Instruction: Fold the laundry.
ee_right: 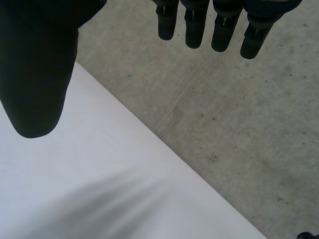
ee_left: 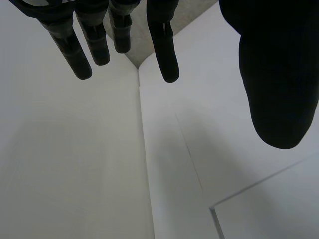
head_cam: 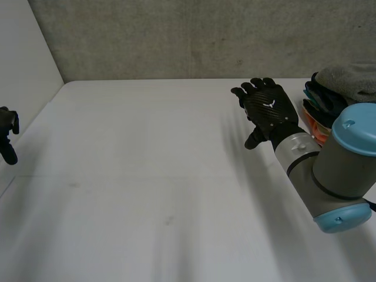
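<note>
A pile of laundry (head_cam: 341, 94) lies at the table's far right edge: a grey piece on top, dark blue, teal and orange pieces below, partly hidden by my right arm. My right hand (head_cam: 269, 111) hovers over the white table (head_cam: 147, 176) just left of the pile, open, fingers (ee_right: 194, 27) straight and holding nothing. My left hand (head_cam: 8, 132) is at the table's left edge, open and empty, with relaxed fingers (ee_left: 164, 45) pointing toward the table's edge and side wall.
A grey concrete floor shows beyond the table. A white side panel (head_cam: 23, 53) stands along the left edge. My right arm's elbow (head_cam: 343, 170) sits over the table's near right part.
</note>
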Available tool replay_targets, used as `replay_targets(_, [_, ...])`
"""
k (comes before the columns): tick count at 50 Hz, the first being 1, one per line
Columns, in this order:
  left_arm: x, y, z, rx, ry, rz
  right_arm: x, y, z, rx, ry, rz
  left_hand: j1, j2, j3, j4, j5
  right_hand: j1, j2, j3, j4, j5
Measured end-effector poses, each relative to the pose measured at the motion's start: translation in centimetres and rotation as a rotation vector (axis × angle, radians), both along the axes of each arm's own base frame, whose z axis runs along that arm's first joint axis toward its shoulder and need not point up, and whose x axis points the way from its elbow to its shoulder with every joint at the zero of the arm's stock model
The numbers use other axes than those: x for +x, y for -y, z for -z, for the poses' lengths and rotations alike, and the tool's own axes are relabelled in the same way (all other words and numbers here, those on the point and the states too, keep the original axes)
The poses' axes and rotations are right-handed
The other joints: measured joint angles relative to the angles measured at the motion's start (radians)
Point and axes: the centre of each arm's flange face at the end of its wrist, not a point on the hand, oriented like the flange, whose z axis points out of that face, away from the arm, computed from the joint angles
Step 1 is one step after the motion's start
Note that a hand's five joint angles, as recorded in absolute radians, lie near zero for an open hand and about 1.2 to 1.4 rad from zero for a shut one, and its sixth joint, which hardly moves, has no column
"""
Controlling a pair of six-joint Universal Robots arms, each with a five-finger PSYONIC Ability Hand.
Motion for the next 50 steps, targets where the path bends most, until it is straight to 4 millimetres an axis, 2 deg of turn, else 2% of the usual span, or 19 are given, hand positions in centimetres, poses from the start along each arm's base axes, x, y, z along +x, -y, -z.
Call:
replay_targets(13, [-0.9, 1.6, -1.7, -0.176, -0.044, 0.000, -0.5, 0.1, -1.1, -0.066, 0.053, 0.036, 0.000, 0.000, 0.000, 0.000, 0.000, 0.000, 0.000, 0.000, 0.000, 0.000])
replay_targets(19, [-2.1, 1.7, -2.5, -0.238, -0.067, 0.025, -1.0, 0.4, -1.7, -0.081, 0.065, 0.057, 0.000, 0.000, 0.000, 0.000, 0.000, 0.000, 0.000, 0.000, 0.000, 0.000])
replay_targets(24, [-3.7, 1.0, -3.6, -0.272, -0.136, 0.066, -1.7, 0.8, -2.3, -0.099, 0.075, 0.084, 0.000, 0.000, 0.000, 0.000, 0.000, 0.000, 0.000, 0.000, 0.000, 0.000])
replay_targets(28, [-5.4, -0.6, -5.0, -0.287, -0.220, 0.118, -2.4, 1.3, -3.5, -0.127, 0.090, 0.109, 0.000, 0.000, 0.000, 0.000, 0.001, 0.000, 0.000, 0.000, 0.000, 0.000])
replay_targets(33, [-8.4, -3.9, -7.6, -0.295, -0.347, 0.227, -3.4, 1.7, -5.8, -0.170, 0.132, 0.139, 0.000, 0.000, 0.000, 0.000, 0.000, 0.000, 0.000, 0.000, 0.000, 0.000])
replay_targets(37, [-11.5, -8.2, -10.3, -0.278, -0.485, 0.338, -4.6, 1.9, -8.4, -0.187, 0.191, 0.166, 0.000, 0.000, 0.000, 0.000, 0.001, 0.000, 0.000, 0.000, 0.000, 0.000])
replay_targets(41, [-13.8, -12.0, -12.3, -0.230, -0.582, 0.412, -5.8, 2.0, -9.9, -0.146, 0.228, 0.197, 0.000, 0.000, 0.000, 0.000, 0.001, 0.000, 0.000, 0.000, 0.000, 0.000])
replay_targets(46, [-15.4, -14.9, -13.6, -0.168, -0.613, 0.434, -7.0, 2.1, -10.4, -0.020, 0.237, 0.244, 0.000, 0.000, 0.000, 0.000, 0.000, 0.000, 0.000, 0.000, 0.000, 0.000])
replay_targets(50, [-15.8, -15.7, -13.9, -0.145, -0.590, 0.415, -7.5, 2.2, -10.3, 0.059, 0.241, 0.267, 0.000, 0.000, 0.000, 0.000, 0.000, 0.000, 0.000, 0.000, 0.000, 0.000])
